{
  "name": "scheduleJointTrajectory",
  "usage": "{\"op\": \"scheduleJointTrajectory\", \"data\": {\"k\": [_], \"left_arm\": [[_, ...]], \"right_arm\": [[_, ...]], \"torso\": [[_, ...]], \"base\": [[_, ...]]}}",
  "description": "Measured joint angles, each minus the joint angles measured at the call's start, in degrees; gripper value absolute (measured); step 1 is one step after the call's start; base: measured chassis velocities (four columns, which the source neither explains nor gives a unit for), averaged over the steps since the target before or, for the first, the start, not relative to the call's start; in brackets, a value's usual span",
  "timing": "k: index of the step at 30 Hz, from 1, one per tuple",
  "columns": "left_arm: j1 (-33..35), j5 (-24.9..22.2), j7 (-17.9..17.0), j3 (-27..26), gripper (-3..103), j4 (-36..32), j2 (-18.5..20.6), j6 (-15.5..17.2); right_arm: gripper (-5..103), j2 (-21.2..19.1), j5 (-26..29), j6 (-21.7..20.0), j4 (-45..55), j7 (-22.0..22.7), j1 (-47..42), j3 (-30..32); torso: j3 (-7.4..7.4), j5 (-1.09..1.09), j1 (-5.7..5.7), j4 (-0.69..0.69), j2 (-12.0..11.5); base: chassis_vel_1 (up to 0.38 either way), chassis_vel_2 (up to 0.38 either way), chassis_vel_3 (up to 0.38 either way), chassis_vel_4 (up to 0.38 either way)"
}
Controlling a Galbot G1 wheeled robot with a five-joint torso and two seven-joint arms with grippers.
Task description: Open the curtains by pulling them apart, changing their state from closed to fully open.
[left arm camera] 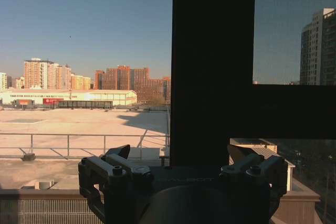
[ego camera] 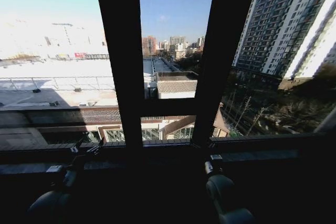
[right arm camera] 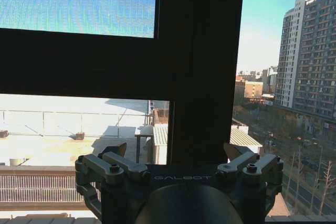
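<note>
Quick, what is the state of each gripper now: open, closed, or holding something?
Left gripper: open, holding nothing, facing the window frame.
Right gripper: open, holding nothing, facing the same frame.

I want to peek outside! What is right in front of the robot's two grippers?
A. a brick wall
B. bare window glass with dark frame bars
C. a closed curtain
B: past the left gripper and right gripper, dark frame bars cross bare glass showing city buildings.
</note>
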Motion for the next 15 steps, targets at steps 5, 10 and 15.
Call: {"op": "scheduleJointTrajectory", "data": {"k": [5, 10, 15], "left_arm": [[0.3, 0.0, 0.0, -0.1, 100, -0.4, -0.1, 0.0], [0.5, 0.0, 0.0, -0.1, 100, -0.6, -0.1, 0.0], [0.8, 0.0, 0.0, 0.0, 100, -0.8, -0.5, -0.1]], "right_arm": [[100, 0.3, 0.0, 0.0, -0.1, 0.0, 0.0, -0.1], [100, 0.2, 0.0, 0.0, -0.2, 0.0, 0.0, 0.0], [100, 0.0, 0.4, 0.2, -0.1, 0.0, -0.3, 0.2]], "torso": [[-0.02, 0.03, -0.03, 0.00, 0.0], [-0.01, 0.00, -0.04, 0.01, 0.0], [-0.01, -0.02, -0.04, 0.01, 0.0]], "base": [[-0.177, -0.435, 0.170, 0.453], [-0.119, -0.424, 0.099, 0.431], [-0.095, -0.387, 0.081, 0.395]]}}
